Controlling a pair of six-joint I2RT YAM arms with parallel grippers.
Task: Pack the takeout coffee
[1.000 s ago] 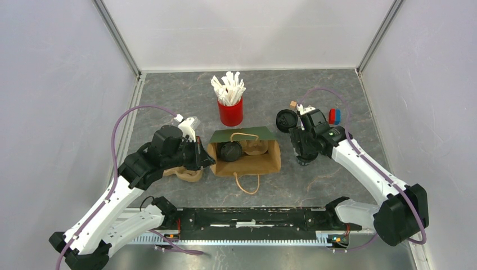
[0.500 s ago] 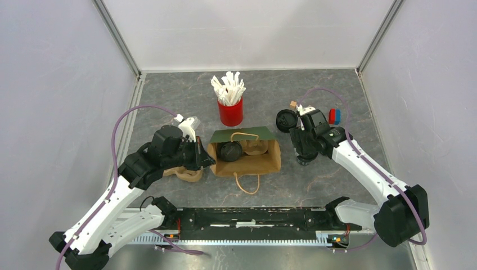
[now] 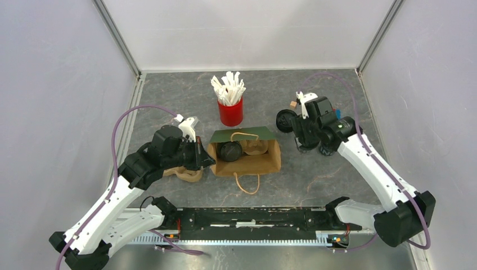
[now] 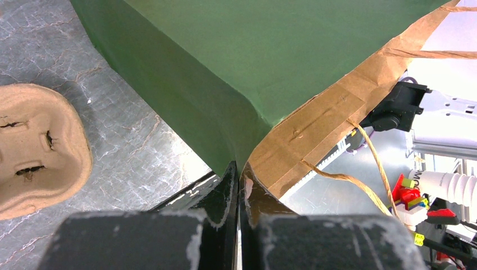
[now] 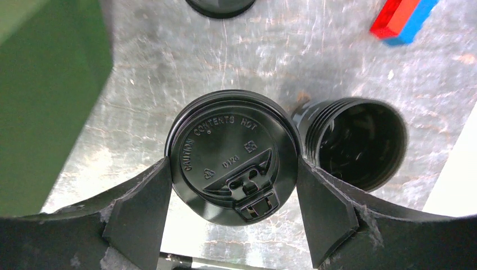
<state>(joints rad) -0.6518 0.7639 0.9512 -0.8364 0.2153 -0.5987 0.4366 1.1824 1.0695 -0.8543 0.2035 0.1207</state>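
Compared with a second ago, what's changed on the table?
The right pincer swung toward the back, its arm mostly hiding the red-and-blue block; it straddles the lidded black cup, grip unclear. The left pincer stays shut on the green paper bag; red cup and loose lid unmoved.

Grey marbled table [image 3: 185, 95], stuff sitting on it: red cup [image 3: 230, 112] of white sticks at back, paper bag [image 3: 253, 160] flat on side mid-table, cardboard cup tray [image 3: 188, 174] near bag's left. Right side: loose black lid [image 3: 284, 120], black cup [image 5: 360, 143] standing upright, red-blue block [image 5: 402, 19], tiny wooden cube [image 3: 293, 104].
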